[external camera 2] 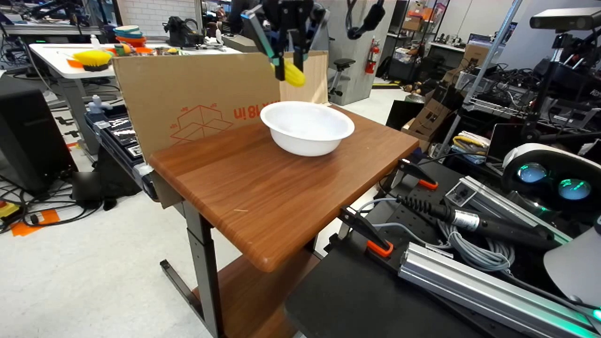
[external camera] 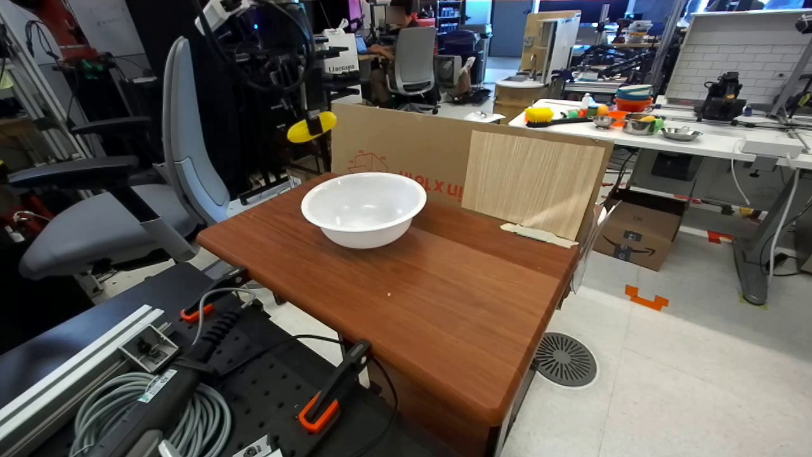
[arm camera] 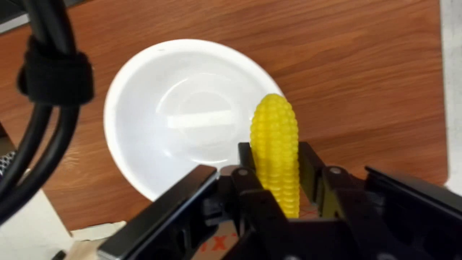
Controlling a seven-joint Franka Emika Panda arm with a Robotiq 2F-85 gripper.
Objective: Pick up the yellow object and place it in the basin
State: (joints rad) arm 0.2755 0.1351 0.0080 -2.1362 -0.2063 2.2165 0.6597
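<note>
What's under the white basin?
The brown wooden tabletop. In both exterior views it shows along the near side of the white basin, which appears to rest on it. The patch directly beneath is covered, so whether anything flat lies there can't be told.

This looks like a lab. Lower left in an exterior view, grey cable [external camera: 206, 412] lies coiled on a perforated black board [external camera: 279, 381]; at right in an exterior view are a VR headset [external camera 2: 553, 174] and a mounted camera [external camera 2: 563, 21].
</note>
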